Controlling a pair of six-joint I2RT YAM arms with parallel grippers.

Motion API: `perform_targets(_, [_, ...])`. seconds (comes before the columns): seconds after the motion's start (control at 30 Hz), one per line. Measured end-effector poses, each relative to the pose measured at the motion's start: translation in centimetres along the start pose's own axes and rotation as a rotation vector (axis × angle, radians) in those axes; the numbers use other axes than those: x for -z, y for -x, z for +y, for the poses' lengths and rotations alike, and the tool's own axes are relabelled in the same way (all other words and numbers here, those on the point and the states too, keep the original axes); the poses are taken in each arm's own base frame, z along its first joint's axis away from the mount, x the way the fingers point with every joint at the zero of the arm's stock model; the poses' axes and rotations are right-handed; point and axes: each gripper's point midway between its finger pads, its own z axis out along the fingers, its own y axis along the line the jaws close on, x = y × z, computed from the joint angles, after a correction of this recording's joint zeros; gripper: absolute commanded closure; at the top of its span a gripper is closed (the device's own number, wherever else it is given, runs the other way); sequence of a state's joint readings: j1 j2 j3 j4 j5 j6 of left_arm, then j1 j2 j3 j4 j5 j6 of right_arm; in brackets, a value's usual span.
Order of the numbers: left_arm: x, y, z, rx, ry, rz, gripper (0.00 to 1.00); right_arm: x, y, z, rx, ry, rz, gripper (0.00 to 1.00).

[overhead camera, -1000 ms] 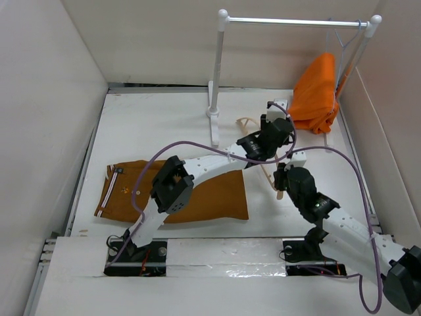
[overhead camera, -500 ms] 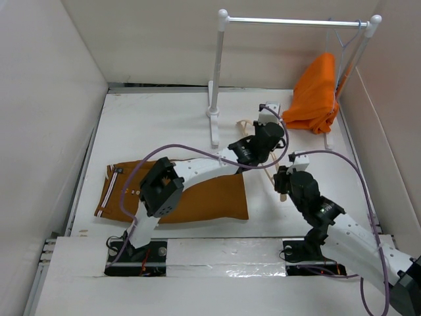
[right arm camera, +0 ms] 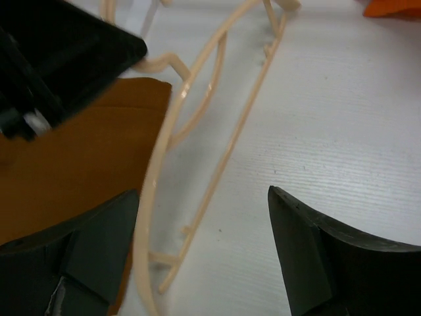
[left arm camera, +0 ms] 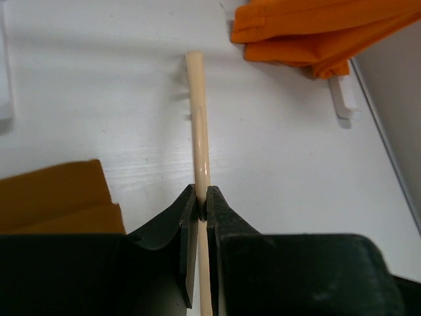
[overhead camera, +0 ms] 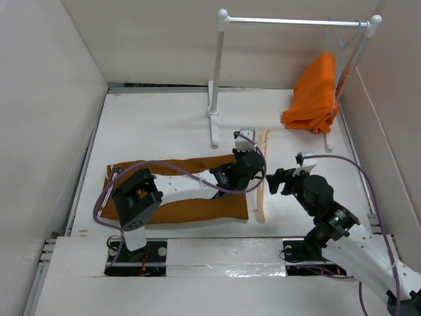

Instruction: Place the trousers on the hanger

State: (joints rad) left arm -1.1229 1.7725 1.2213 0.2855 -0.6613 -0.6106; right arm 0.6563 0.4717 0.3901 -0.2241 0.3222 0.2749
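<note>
The hanger point(overhead camera: 262, 172) lies just right of the trousers point(overhead camera: 197, 166), which are spread flat on the table point(overhead camera: 164, 125) at left-centre. From above, the hanger shows only as a thin pale bar. The left wrist view shows the left gripper point(left arm camera: 201, 197) clamped on that bar. The right wrist view reveals its curved arms, with the right gripper point(right arm camera: 200, 194) spread wide beside it, gripping nothing.

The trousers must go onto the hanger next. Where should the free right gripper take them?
Probably the trousers' short right-hand edge, near the corner beside the hanger, coming down from the right. They lie flat, and that edge is bare and nearest the open right gripper. The left gripper is shut on the hanger.
</note>
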Motion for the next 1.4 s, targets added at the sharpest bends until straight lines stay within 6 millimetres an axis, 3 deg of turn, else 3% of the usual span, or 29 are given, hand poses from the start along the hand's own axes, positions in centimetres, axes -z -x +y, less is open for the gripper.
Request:
perform_targets(0.07, [1.1, -1.1, -0.5, 0.043, -0.019, 0.006, 1.0, 0.2, 0.8, 0.7, 0.006, 0.036, -0.016, 0.25])
perform_targets(0.13, [2.2, -2.3, -0.6, 0.093, -0.029, 0.015, 1.0, 0.2, 1.1, 1.3, 0.02, 0.068, -0.013, 0.54])
perform_targets(0.17, [2.6, -2.9, -0.6, 0.122, -0.032, 0.018, 1.0, 0.1, 0.9, 1.6, 0.028, 0.082, -0.002, 0.85])
perform_targets(0.2, [3.0, -3.3, -0.4, 0.146, -0.032, 0.018, 1.0, -0.1, 0.5, 1.7, 0.038, 0.09, 0.016, 0.96])
perform_targets(0.23, [3.5, -3.7, -0.3, 0.171, -0.027, 0.013, 1.0, -0.3, 0.1, 1.9, 0.034, 0.096, 0.033, 1.0])
perform_targets(0.37, [4.7, -4.2, 0.4, 0.256, 0.011, -0.018, 1.0, -0.9, -1.5, 2.1, 0.042, 0.1, 0.091, 1.0])
perform_targets(0.5, [5.9, -4.9, 2.5, 0.307, 0.062, -0.044, 1.0, -0.9, -2.0, 2.3, 0.029, 0.121, 0.081, 1.0])
perform_targets(0.63, [6.6, -5.1, 4.7, 0.34, 0.101, -0.067, 1.0, -1.3, -2.9, 2.7, 0.024, 0.145, 0.094, 0.9])
perform_targets(0.8, [6.9, -5.7, 6.2, 0.367, 0.133, -0.074, 1.0, -2.7, -4.8, 3.8, 0.025, 0.189, 0.159, 0.66])
perform_targets(1.1, [7.9, -6.1, 8.1, 0.412, 0.148, -0.074, 1.0, -5.2, -10.4, 5.2, 0.025, 0.248, 0.338, 0.63])
perform_targets(1.4, [9.3, -5.2, 9.8, 0.425, 0.149, -0.082, 1.0, -6.2, -10.4, 6.8, -0.029, 0.311, 0.317, 0.53])
